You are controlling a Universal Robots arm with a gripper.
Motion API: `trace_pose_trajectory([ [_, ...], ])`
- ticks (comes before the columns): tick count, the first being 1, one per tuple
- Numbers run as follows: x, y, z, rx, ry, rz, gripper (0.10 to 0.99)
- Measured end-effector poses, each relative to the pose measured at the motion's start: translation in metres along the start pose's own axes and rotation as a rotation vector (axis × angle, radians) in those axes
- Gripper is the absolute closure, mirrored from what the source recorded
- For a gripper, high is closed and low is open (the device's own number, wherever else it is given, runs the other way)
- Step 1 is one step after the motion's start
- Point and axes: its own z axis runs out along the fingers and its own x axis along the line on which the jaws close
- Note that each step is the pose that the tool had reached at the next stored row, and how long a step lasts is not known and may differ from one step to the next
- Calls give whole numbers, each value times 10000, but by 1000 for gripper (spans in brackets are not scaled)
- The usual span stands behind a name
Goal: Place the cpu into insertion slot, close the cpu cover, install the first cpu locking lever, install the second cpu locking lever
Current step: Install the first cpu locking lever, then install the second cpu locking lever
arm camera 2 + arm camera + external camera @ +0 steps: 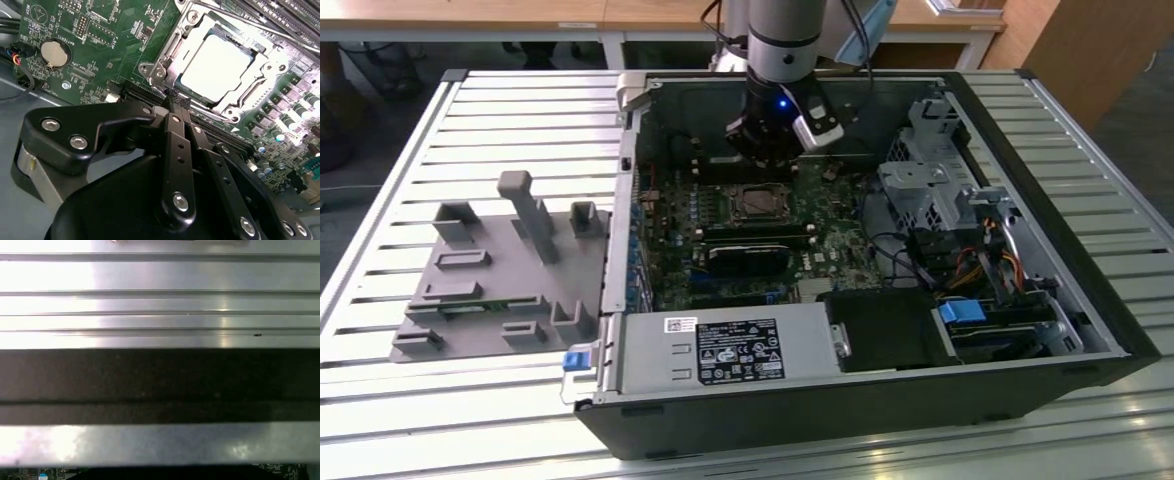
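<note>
Your gripper (172,97), fingers pressed together and holding nothing, sits just beside the cover (165,62); chip (215,62) seated in socket.

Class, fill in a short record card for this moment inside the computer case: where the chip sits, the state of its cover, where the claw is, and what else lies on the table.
cpu: seated in the insertion slot, silver top showing
cpu cover: down around the chip, which shows through its window
claw: fingers together, holding nothing, tips at the cover's edge
computer case: open, on a slatted table
grey fixture: beside the case, at the exterior view's left
</note>
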Motion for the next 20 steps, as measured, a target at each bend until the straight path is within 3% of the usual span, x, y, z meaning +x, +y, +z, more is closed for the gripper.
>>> trace_pose_trajectory([
  [20,-21,-78,-4,1,0,0,976],
])
